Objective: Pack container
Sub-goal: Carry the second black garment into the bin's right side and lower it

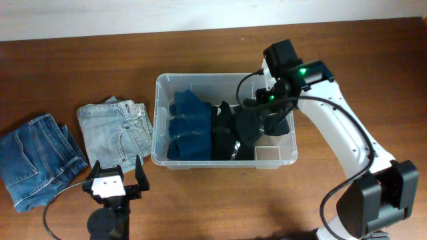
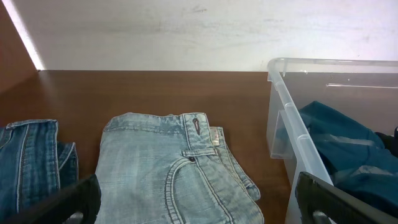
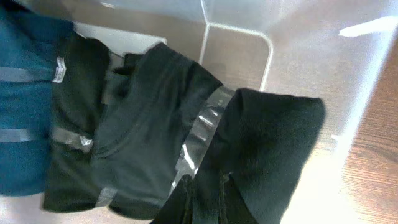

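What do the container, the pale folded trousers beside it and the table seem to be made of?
The container: clear, glossy plastic, it seems; the clothes inside show through its walls. The pale trousers: faded light-blue denim, matte, with stitched seams and a pocket showing. The table: brown wood or wood-look laminate with faint grain; which of the two, I cannot tell.

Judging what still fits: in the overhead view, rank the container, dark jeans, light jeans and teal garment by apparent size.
1. container
2-3. dark jeans and light jeans: too alike to rank; the dark pair is cut by the frame edge
4. teal garment, inside the container
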`<action>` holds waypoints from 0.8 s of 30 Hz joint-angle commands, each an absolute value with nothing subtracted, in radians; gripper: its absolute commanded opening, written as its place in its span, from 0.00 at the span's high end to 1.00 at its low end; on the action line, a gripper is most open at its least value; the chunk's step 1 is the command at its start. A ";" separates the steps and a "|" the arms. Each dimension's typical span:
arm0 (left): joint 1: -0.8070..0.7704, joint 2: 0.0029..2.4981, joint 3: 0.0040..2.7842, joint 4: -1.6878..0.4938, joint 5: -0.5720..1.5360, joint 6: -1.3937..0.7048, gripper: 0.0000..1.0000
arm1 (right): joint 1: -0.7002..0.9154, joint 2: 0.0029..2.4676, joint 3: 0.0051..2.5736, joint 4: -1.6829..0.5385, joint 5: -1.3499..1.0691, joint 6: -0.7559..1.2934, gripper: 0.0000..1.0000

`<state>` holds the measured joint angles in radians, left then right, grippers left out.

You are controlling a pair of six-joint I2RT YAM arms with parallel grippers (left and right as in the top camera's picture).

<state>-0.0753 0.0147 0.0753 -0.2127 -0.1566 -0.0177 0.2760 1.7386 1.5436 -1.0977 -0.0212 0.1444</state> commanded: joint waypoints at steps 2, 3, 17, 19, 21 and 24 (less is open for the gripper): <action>-0.071 0.007 0.066 -0.208 -0.153 0.001 0.00 | 0.282 1.761 1.399 -1.000 -0.008 0.139 0.91; -0.071 0.007 0.066 -0.208 -0.153 0.001 0.01 | 0.282 1.761 1.372 -0.978 -0.015 0.139 0.91; -0.071 0.007 0.066 -0.208 -0.153 0.001 0.01 | 0.282 1.760 1.212 -0.832 -0.045 0.146 0.87; -0.071 0.007 0.066 -0.208 -0.153 0.001 0.01 | 0.282 1.758 1.263 -0.874 -0.057 0.146 0.85; -0.071 0.007 0.066 -0.208 -0.153 0.001 0.01 | 0.282 1.758 1.326 -0.931 -0.060 0.147 0.85; -0.071 0.007 0.066 -0.208 -0.153 0.001 0.01 | 0.282 1.758 1.375 -0.977 -0.068 0.147 0.85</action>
<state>-0.0753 0.0147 0.0753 -0.2123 -0.1566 -0.0177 0.2794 1.7550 1.3079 -0.9588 -0.0574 0.1463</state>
